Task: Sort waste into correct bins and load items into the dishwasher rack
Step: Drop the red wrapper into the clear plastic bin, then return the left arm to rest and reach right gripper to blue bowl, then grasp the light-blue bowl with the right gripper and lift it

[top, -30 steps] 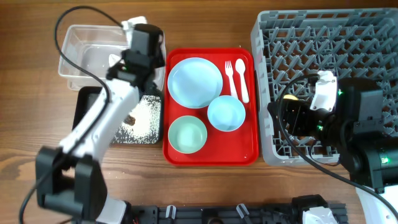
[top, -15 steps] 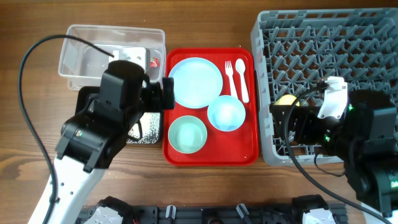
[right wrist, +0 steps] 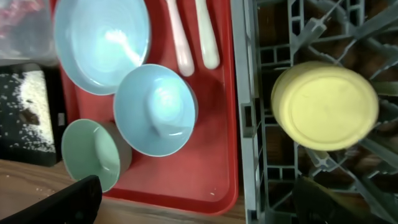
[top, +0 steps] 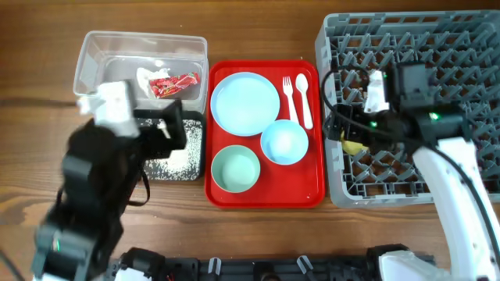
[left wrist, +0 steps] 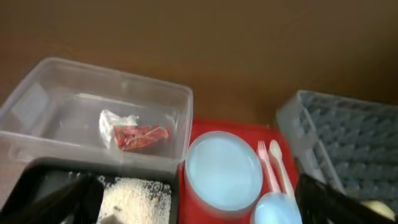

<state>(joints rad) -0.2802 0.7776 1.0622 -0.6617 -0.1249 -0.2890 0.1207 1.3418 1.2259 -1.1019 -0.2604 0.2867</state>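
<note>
The clear tub [top: 90,58] [left wrist: 37,93] holds the red snack wrapper [top: 173,83] [left wrist: 140,135] and crumpled white paper [top: 151,76]. Rice scraps [top: 180,156] [left wrist: 134,199] lie in the black tray [top: 197,125]. On the red tray [top: 266,195] are the blue plate [top: 245,103] [right wrist: 102,43], blue bowl [top: 284,142] [right wrist: 155,109], green bowl [top: 236,168] [right wrist: 90,155], fork [top: 288,94] and spoon [top: 303,97]. The yellow cup [right wrist: 325,106] [top: 355,146] sits upside down in the grey rack [top: 437,47]. My left gripper [top: 164,129] [left wrist: 199,211] hangs open over the black tray. My right gripper [top: 342,129] [right wrist: 202,205] is open at the rack's left edge.
The red tray lies between the two bins on the left and the rack on the right. Both arms rise from the table's near edge. Bare wooden table [top: 39,179] shows at the left and along the front.
The left arm pulled back from the clear tub toward the front, and the wrapper now lies uncovered in the tub. The right gripper moved down near the yellow cup. Both jaws opened wider.
</note>
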